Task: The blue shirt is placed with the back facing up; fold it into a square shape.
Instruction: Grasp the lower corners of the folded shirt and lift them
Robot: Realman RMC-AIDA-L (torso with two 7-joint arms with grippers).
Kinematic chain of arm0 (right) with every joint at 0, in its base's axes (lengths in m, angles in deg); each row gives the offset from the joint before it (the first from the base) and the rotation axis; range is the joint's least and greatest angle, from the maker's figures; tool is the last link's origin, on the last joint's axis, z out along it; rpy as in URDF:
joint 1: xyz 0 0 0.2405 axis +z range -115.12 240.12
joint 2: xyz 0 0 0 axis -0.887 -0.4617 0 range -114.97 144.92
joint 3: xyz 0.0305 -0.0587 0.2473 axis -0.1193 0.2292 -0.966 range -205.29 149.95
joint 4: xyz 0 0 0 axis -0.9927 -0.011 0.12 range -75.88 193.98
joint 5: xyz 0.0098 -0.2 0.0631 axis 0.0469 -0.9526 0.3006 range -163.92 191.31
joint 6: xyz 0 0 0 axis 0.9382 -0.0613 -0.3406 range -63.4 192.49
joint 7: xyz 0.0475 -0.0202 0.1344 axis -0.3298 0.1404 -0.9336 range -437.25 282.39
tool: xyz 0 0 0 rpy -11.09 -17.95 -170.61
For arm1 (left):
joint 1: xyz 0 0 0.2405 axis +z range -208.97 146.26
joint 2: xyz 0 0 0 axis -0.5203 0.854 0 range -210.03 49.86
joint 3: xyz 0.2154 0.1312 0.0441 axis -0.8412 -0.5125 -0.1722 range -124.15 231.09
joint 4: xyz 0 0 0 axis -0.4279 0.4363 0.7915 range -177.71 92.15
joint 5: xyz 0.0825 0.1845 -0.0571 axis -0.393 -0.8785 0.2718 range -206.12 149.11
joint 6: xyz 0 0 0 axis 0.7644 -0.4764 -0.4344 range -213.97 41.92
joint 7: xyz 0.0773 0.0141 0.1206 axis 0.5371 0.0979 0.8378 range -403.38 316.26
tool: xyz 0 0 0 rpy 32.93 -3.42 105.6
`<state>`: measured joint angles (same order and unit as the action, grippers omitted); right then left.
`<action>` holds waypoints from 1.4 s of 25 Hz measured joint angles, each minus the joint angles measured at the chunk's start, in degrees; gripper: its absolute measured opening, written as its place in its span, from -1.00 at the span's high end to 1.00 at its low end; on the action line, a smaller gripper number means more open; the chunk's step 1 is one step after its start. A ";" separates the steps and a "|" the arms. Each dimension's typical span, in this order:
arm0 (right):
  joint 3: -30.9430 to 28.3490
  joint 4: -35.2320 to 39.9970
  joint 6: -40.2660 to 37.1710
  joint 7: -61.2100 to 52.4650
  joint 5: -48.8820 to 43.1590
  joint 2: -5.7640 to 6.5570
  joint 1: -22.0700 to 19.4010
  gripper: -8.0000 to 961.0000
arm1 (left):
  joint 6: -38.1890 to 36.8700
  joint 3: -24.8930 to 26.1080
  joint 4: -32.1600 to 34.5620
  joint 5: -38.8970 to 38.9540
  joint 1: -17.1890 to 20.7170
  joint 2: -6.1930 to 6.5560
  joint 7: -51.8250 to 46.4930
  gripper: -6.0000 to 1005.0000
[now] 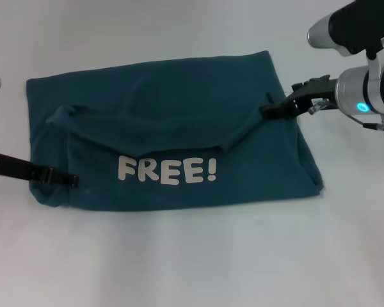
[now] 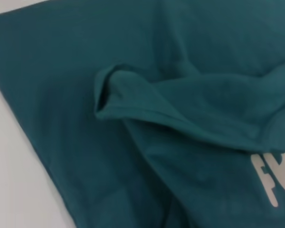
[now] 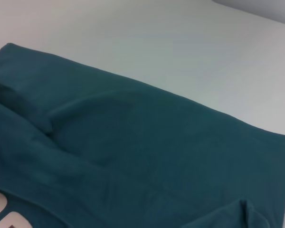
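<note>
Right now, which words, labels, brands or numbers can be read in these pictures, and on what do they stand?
"FREE!": white letters on the folded-over flap of the blue shirt, whole in the head view.
"FR": the same word, cut off in the left wrist view.
No other text can be read.

The blue shirt [image 1: 173, 134] lies spread across the middle of the tabletop [image 1: 192, 256], its near part folded over onto the far part, with the lettering [image 1: 167, 170] on that folded layer toward the front. The left tool [image 1: 69, 180] rests at the shirt's left front corner. The right tool [image 1: 269, 111] sits on the shirt's right edge, farther back.
</note>
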<state>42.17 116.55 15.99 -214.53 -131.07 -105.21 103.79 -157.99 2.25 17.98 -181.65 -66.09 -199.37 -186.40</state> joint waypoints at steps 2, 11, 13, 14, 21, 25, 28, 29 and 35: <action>0.33 -0.03 0.01 -0.34 -0.02 0.04 -0.11 -0.92 | 0.95 0.08 -0.16 -0.27 0.04 0.20 -1.12 -0.82; 0.59 0.03 -0.38 -1.22 -0.34 0.09 0.12 -0.92 | 1.88 0.89 -0.58 -2.96 0.63 0.23 -3.28 -0.81; 0.65 0.05 -0.39 -1.24 -0.34 0.05 0.21 -0.92 | 1.24 1.20 -0.63 -2.96 0.64 0.24 -3.40 -0.81; 0.72 0.16 -0.41 -1.24 -0.35 0.03 0.22 -0.92 | 0.77 1.41 -0.64 -2.96 0.63 0.29 -3.43 -0.81; 1.06 0.41 -0.45 -1.32 -0.34 0.04 0.12 -0.91 | -3.54 6.79 0.24 -1.82 -0.07 0.84 -2.35 -0.80; 1.68 0.19 -0.17 -1.33 -0.34 0.04 -0.13 -0.91 | -4.18 8.11 -1.21 -1.03 -0.37 1.73 -2.07 -0.79; 2.13 0.20 -0.14 -1.33 -0.34 0.04 -0.21 -0.91 | -3.31 8.21 -2.23 -1.12 -0.51 1.77 -2.05 -0.78; 2.35 0.29 -0.15 -1.33 -0.33 0.04 -0.22 -0.91 | -3.07 8.21 -2.78 -1.13 -0.58 1.74 -2.04 -0.78; 2.80 0.42 -0.16 -1.68 -0.33 0.04 -0.25 -0.91 | -3.02 8.25 -5.57 -0.90 -1.26 1.88 -1.33 -0.77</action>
<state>44.97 116.97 15.83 -216.22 -131.41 -105.17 103.55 -161.01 10.50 12.41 -182.55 -67.35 -197.49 -187.73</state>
